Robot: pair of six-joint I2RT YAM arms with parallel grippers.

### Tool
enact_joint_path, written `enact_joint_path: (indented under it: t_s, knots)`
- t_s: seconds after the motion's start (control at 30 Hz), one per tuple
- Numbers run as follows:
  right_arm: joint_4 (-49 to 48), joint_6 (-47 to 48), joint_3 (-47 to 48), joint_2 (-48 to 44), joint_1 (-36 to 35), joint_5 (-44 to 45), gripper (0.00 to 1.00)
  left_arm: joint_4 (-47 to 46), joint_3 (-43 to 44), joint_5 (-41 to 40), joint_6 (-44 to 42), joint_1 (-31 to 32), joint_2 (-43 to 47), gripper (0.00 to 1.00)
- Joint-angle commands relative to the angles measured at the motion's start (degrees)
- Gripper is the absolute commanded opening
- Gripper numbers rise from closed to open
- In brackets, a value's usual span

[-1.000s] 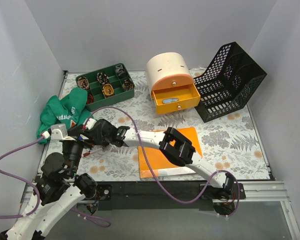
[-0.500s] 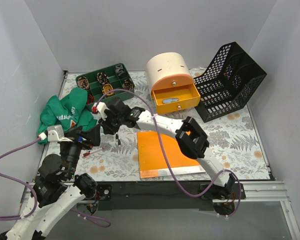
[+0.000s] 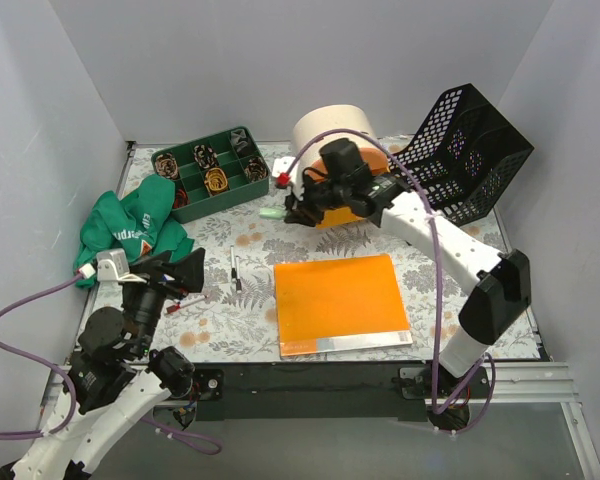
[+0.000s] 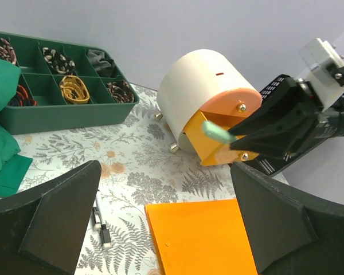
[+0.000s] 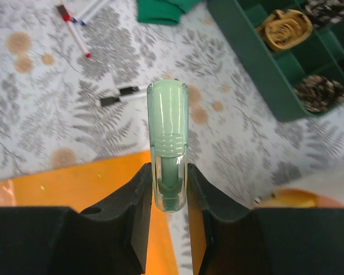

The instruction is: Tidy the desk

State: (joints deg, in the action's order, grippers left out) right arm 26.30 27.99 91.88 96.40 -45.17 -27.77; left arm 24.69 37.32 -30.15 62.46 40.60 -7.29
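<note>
Mint-green plastic, one item: a small ridged pale green piece (image 5: 167, 154), pinched at its lower end between the closed fingers of the right gripper (image 5: 167, 172), most of its length sticking out past the fingertips.

Location: carried above the desk (image 3: 450, 270), beyond the far-left corner of the orange folder (image 3: 340, 300).

Also on the desk, all placed from the folder:
- cream drawer unit (image 4: 200, 86), beyond its far edge, its orange drawer apparently pulled out;
- black mesh basket (image 3: 460, 165), beyond its far-right corner;
- green compartment tray (image 3: 225, 200), far and to the left;
- green cloth (image 3: 130, 225), well to the left;
- black marker (image 3: 236, 270), just left of it;
- red pen (image 3: 185, 300), further left, near the left gripper (image 3: 175, 275).

Left gripper: fingers spread wide, holding nothing, high over the desk left of the folder.

Hazards, as judged:
- You hold the green piece by one end only. A knock on its free tip against the drawer front or the cream shell could swing it in the pads or pull it loose.
- If it is bound for the drawer, your own arm hides the opening from above, so you may misjudge the lip.
- A drop here lands it on the bare print beside the folder, one more loose item to collect.
</note>
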Motion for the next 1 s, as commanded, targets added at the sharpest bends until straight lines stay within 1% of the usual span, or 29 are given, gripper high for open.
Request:
enact_joint_path:
  t_s: [0.0, 0.03, 0.07, 0.17, 0.2, 0.3, 0.4, 0.5, 0.53, 0.6, 0.63, 0.7, 0.73, 0.83, 0.93, 0.97]
  knots:
    - [5.69, 11.29, -3.54, -6.65, 7.35, 1.65, 0.08, -1.48, -1.37, 1.67, 1.35, -0.26, -1.93, 0.98]
    - [5.95, 13.21, -4.15, -8.58, 8.77, 2.27, 0.09, -1.57, -1.46, 2.11, 1.61, -0.17, -2.20, 0.98]
    - [5.86, 14.36, -5.55, -9.38, 11.65, 3.41, 0.09, -1.57, -1.72, 2.29, 2.05, -0.17, -2.55, 0.98]
    - [5.86, 17.61, -6.36, -10.71, 15.80, 4.39, 0.10, -1.66, -1.90, 3.34, 2.67, -0.17, -3.87, 0.98]
    - [5.78, 18.32, -6.27, -10.62, 18.16, 5.00, 0.11, -1.57, -1.90, 3.61, 2.84, -0.26, -4.48, 0.98]
    - [5.78, 20.35, -4.70, -9.22, 21.77, 5.53, 0.12, -1.57, -1.99, 4.31, 3.28, -0.26, -5.54, 0.98]
    - [5.78, 21.84, -3.20, -6.76, 23.63, 6.15, 0.14, -1.48, -2.16, 4.93, 4.07, -0.17, -5.89, 0.98]
    - [5.86, 22.55, -1.44, -4.38, 23.90, 6.85, 0.25, -0.78, -2.43, 5.19, 4.78, -0.17, -5.90, 0.98]
    - [5.78, 22.64, -0.83, -3.60, 23.98, 7.03, 0.35, -0.26, -2.52, 5.19, 5.30, -0.17, -5.89, 0.98]
    - [5.69, 22.64, -0.21, -2.80, 24.07, 7.64, 0.45, 0.36, -2.69, 5.19, 5.75, -0.17, -5.63, 0.98]
    - [5.60, 22.38, 0.40, -2.19, 24.07, 7.90, 0.56, 0.45, -2.78, 5.19, 6.01, -0.26, -5.54, 0.98]
    - [5.51, 21.76, 1.20, -1.57, 24.25, 8.87, 0.62, 0.54, -2.96, 5.28, 6.27, -0.17, -5.46, 0.98]
    - [5.51, 20.98, 1.46, -1.22, 24.34, 9.13, 0.65, 0.54, -3.04, 5.28, 6.36, -0.26, -5.45, 0.98]
    - [5.51, 19.22, 1.90, -2.17, 24.69, 8.79, 0.67, 0.54, -3.13, 5.37, 6.45, -0.17, -5.81, 0.98]
    - [5.42, 17.90, 0.77, -5.06, 24.86, 6.16, 0.66, 0.19, -3.31, 5.63, 6.45, -0.17, -6.16, 0.98]
    - [5.42, 17.11, 0.15, -5.86, 24.86, 3.62, 0.66, 0.01, -3.39, 5.80, 6.36, -0.17, -6.24, 0.98]
